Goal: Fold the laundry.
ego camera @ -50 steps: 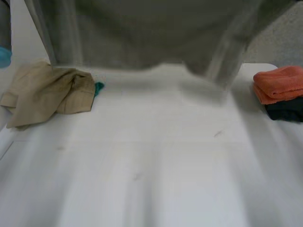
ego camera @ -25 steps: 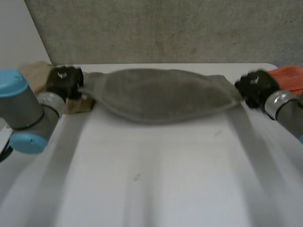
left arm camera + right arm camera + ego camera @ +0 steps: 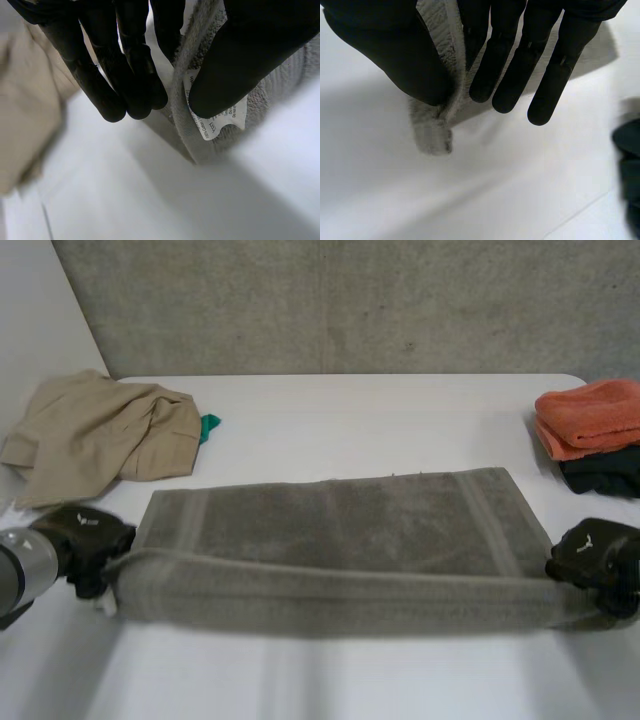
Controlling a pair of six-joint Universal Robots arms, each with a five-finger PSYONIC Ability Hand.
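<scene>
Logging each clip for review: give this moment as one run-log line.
left hand: pinches grey towel, near-left corner | right hand: pinches near-right corner | grey towel: far part flat on table, near edge raised

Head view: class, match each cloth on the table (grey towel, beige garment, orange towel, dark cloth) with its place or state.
Things:
1. grey towel
2. beige garment
3. orange towel
4. dark cloth

Places or states:
A. crumpled at the far left of the table
B. lying under another folded cloth
C. pinched at its near corners by the left robot hand and the right robot hand
D. folded, topmost at the right edge

Pairs: 1-C, 2-A, 3-D, 4-B.
</scene>
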